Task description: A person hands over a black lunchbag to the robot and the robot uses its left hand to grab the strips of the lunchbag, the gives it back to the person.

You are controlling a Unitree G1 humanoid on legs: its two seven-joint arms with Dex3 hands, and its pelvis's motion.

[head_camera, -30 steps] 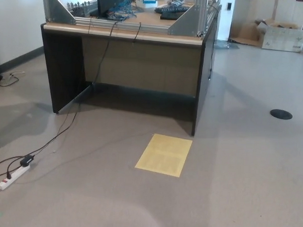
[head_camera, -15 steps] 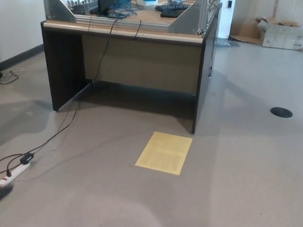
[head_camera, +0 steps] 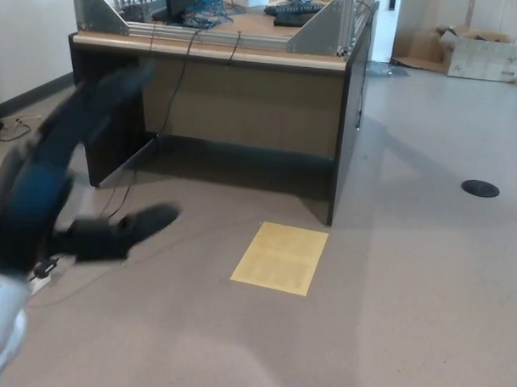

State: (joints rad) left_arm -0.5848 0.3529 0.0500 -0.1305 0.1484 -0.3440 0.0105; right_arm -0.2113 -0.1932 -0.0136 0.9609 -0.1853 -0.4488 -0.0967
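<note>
The left hand point(head_camera: 63, 187) fills the left of the view, blurred, thumb and fingers spread apart, in front of the bench's point(head_camera: 219, 99) left end. The bench stands at the back, a metal frame point(head_camera: 205, 26) and cables on top; cables hang down its front to the floor point(head_camera: 408, 292). A sheet point(head_camera: 280, 259) lies flat on the floor before the bench's right front corner. A floor plate point(head_camera: 480, 188) sits well right of the bench. A box point(head_camera: 486, 55) stands far back right. A power strip point(head_camera: 41, 275) lies on the floor at left, mostly hidden behind the hand.
</note>
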